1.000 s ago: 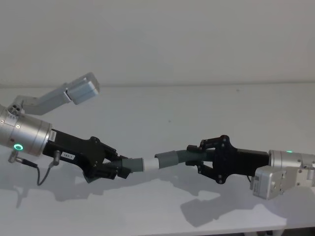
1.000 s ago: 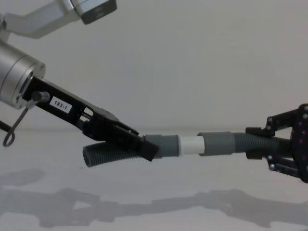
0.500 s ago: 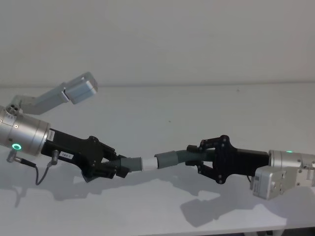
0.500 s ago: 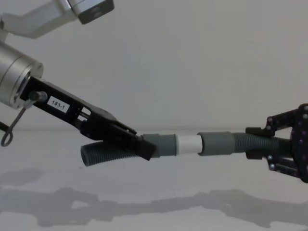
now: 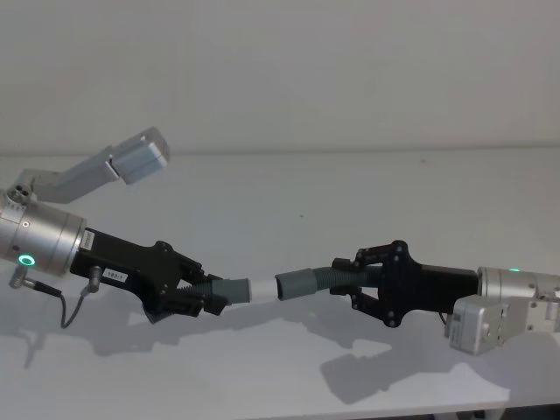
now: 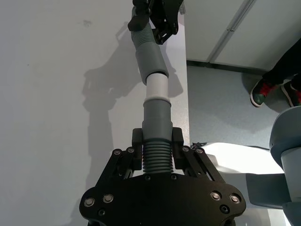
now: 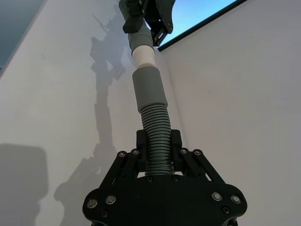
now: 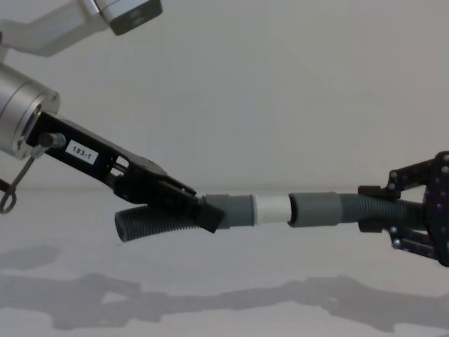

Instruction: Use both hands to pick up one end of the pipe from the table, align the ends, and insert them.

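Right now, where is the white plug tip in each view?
Head: white plug tip just left of centre, between the two grippers.
Chest: centre, level, meeting the socket cuff.
Left wrist: above the left gripper.
Right wrist: near the top, beyond the right gripper.
Shared landmark: the socket cuff, next to the tip.

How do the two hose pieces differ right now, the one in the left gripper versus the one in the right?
The left hose piece ends in a white plug tip; the right hose piece ends in a plain grey socket cuff. The left piece's free tail hangs below the left gripper; the right one runs into the right gripper. Both are dark corrugated hose, held above the table.
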